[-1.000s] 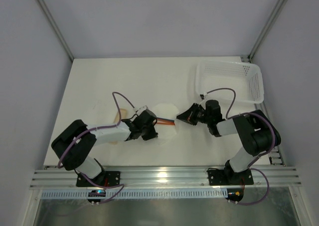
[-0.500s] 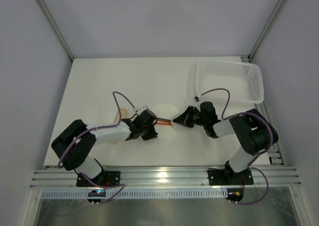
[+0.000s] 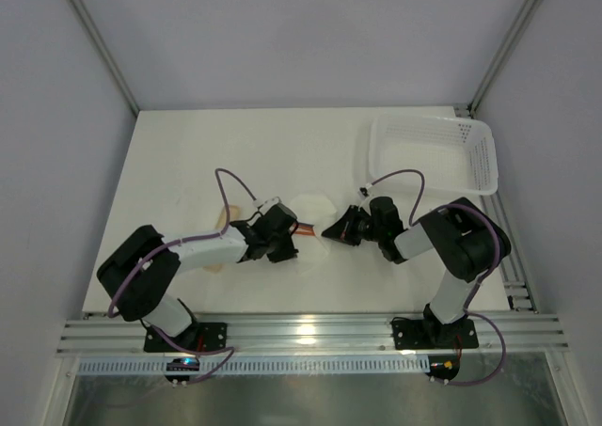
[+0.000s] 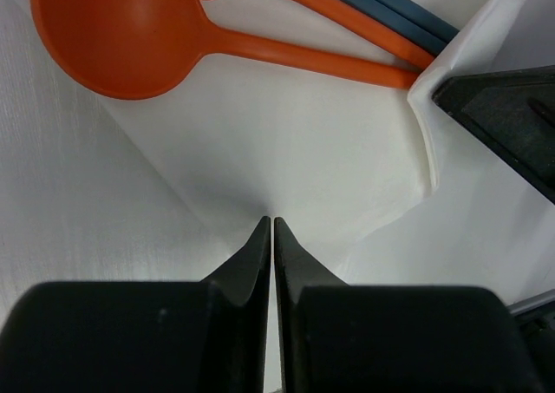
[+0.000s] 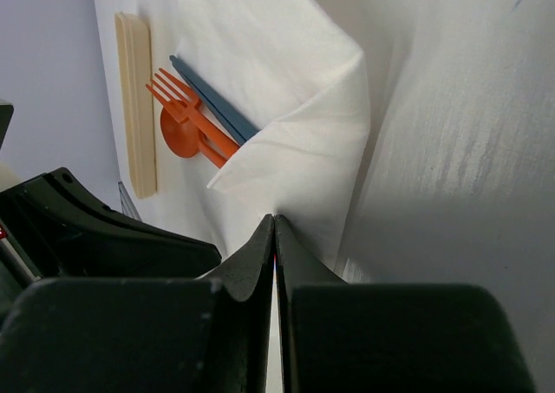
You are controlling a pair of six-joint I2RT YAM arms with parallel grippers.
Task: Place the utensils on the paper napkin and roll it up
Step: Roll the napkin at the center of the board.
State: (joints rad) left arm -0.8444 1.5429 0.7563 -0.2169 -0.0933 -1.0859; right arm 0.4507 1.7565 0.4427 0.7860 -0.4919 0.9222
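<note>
The paper napkin (image 3: 312, 207) lies between my two grippers, its right side folded over toward the left. In the left wrist view the orange spoon (image 4: 121, 37) lies on the napkin (image 4: 286, 150) with a second orange handle and dark blue sticks (image 4: 390, 11) beside it. In the right wrist view an orange fork and spoon (image 5: 182, 120) and a blue stick (image 5: 217, 102) poke out from under the folded napkin (image 5: 286, 107). My left gripper (image 3: 292, 245) (image 4: 270, 224) is shut on the napkin's near edge. My right gripper (image 3: 328, 230) (image 5: 274, 221) is shut on the folded flap.
A white perforated basket (image 3: 475, 153) stands at the back right. A long beige piece (image 5: 137, 107) lies just left of the utensils, under the left arm. The two grippers are close together, nearly touching over the napkin.
My right gripper has moved left toward the left gripper, drawing the napkin's right side over the utensils. The visible napkin has shrunk. The left gripper has stayed put.
</note>
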